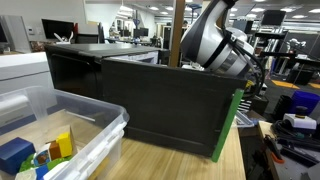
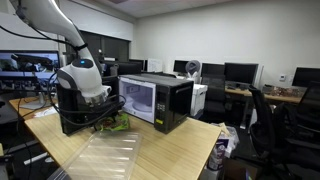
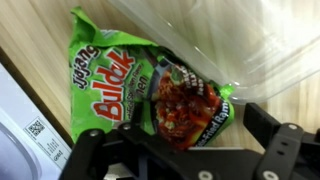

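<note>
Wrist view: claw [image 3: 180, 140] open over green noodle packet [image 3: 135, 85]; packet's right corner partly veiled by clear plastic [image 3: 235, 35].

the noodle packet [image 3: 140, 85] lies flat on the table [image 3: 35, 40], directly ahead of the fingers [image 3: 95, 155] and across the gap between them. the gripper [image 3: 185, 165] stands above the packet's near end. ahead of the finger at the right of the wrist view, the storage bin [image 3: 250, 40] reaches over the packet's far corner. in an exterior view, the microwave [image 2: 155, 100] stands on the table just beside the fingers. in an exterior view, the storage bin [image 1: 100, 125] holds blocks [image 1: 15, 155].
</note>
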Controlling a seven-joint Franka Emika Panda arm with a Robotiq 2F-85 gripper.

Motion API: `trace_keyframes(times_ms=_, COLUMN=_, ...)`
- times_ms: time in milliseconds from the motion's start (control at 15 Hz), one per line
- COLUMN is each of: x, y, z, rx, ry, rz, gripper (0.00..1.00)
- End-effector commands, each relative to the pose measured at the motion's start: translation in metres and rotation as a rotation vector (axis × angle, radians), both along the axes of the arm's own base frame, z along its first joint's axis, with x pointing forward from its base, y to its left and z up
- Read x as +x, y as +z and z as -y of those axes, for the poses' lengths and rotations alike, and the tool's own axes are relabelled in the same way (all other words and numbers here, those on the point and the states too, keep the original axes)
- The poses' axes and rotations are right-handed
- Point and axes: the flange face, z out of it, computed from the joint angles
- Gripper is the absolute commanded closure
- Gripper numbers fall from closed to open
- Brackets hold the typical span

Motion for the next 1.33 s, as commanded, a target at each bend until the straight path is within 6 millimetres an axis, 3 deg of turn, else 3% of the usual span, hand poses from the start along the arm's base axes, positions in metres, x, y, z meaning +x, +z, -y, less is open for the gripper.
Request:
trace_keyframes(times_ms=0, x=0.000, y=0.000, z=0.000, rx=0.000, ry=0.000, rz=0.000, gripper=0.00)
trace_keyframes(times_ms=533, x=0.011, y=0.012, z=-0.009, rx=-0.035, ry=0.002, rz=0.040, gripper=0.00)
trace_keyframes(times_ms=600, x=0.011, y=0.011, z=-0.012, rx=-0.044, ry=0.012, rz=0.037, gripper=0.25)
trace_keyframes(times_ms=667, x=0.010, y=0.011, z=-0.015, rx=-0.052, ry=0.021, rz=0.037, gripper=0.26)
trace_keyframes(times_ms=1000, x=0.004, y=0.014, z=-0.018, rx=-0.088, ry=0.038, rz=0.040, gripper=0.63)
trace_keyframes(times_ms=1267, x=-0.006, y=0.018, z=-0.015, rx=-0.109, ry=0.023, rz=0.041, gripper=0.81)
